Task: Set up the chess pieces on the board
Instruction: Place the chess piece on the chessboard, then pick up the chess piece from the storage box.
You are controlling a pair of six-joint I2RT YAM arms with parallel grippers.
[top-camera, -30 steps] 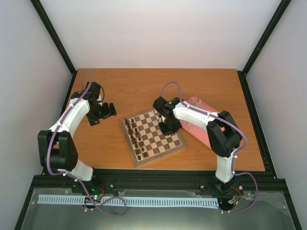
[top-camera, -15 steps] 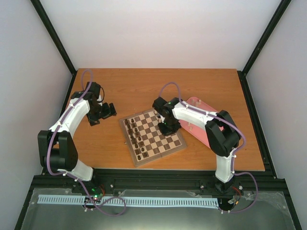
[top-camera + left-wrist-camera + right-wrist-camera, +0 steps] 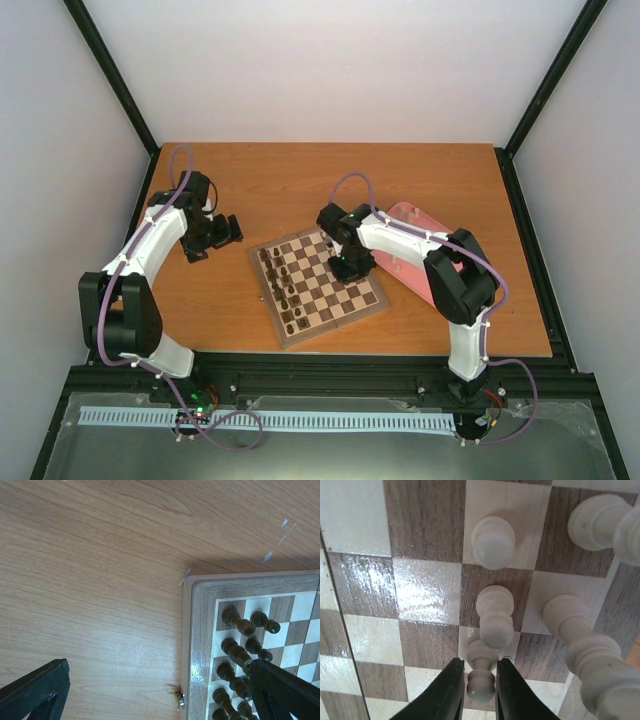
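Observation:
The board (image 3: 335, 322) lies at the table's middle, turned at an angle. My right gripper (image 3: 347, 268) is low over its right side. In the right wrist view my right gripper (image 3: 480, 680) is opening around the head of a small cream pawn (image 3: 481, 687) that stands upright on a light square of the board (image 3: 425, 590). Two more cream pawns (image 3: 495, 617) (image 3: 493, 542) stand in a line beyond it, and taller cream pieces (image 3: 585, 645) stand to the right. My left gripper (image 3: 215, 235) is open and empty over bare table left of the board (image 3: 200, 645).
Dark brown pieces (image 3: 280, 285) stand in two rows along the board's left side, also in the left wrist view (image 3: 240, 625). A pink tray (image 3: 408, 268) lies right of the board, partly under my right arm.
My right arm has shifted very slightly to the left over the board. The left arm has not moved.

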